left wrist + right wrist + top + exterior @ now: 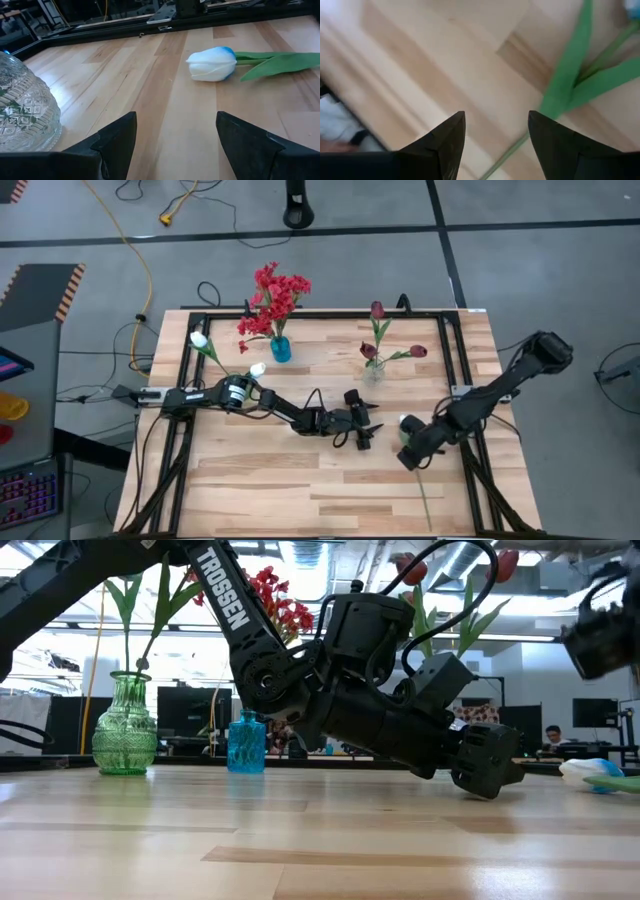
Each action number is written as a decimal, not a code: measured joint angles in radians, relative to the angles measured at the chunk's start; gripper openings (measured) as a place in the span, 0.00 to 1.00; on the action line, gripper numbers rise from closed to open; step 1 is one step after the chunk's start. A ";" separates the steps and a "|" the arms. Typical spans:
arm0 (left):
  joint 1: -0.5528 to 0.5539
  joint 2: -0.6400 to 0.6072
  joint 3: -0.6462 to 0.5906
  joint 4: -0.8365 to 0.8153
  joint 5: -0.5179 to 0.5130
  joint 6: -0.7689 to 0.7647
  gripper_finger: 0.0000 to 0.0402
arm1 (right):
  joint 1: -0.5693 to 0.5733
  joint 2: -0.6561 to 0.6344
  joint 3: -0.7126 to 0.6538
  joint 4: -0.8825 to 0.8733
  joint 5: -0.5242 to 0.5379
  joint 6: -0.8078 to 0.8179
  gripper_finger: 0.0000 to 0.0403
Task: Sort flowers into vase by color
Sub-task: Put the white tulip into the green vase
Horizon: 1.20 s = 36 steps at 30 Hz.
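Light wooden table (300,490) inside black frame; grey floor with cables beyond. Left gripper (362,435) and right gripper (495,145) fingers apart, empty, near white tulip (212,64) lying flat.

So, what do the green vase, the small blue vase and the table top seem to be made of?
Green vase: probably glass, translucent, with a cut ribbed pattern and glints. Small blue vase: likely glass or clear plastic, see-through, faceted. Table top: wood, light planks with visible grain and a slight sheen.
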 joint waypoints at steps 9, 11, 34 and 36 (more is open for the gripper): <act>0.000 0.000 0.000 0.000 0.000 0.000 0.65 | 0.000 0.106 0.001 -0.005 -0.007 0.001 0.61; 0.000 0.000 0.000 0.000 0.000 0.000 0.65 | 0.000 0.107 0.002 -0.005 -0.020 0.001 0.61; 0.000 0.000 0.000 0.000 0.000 -0.003 0.65 | 0.010 0.046 0.000 -0.164 -0.055 0.069 0.61; 0.000 0.000 0.000 0.000 0.000 -0.003 0.65 | 0.010 0.048 0.000 -0.161 -0.052 0.069 0.61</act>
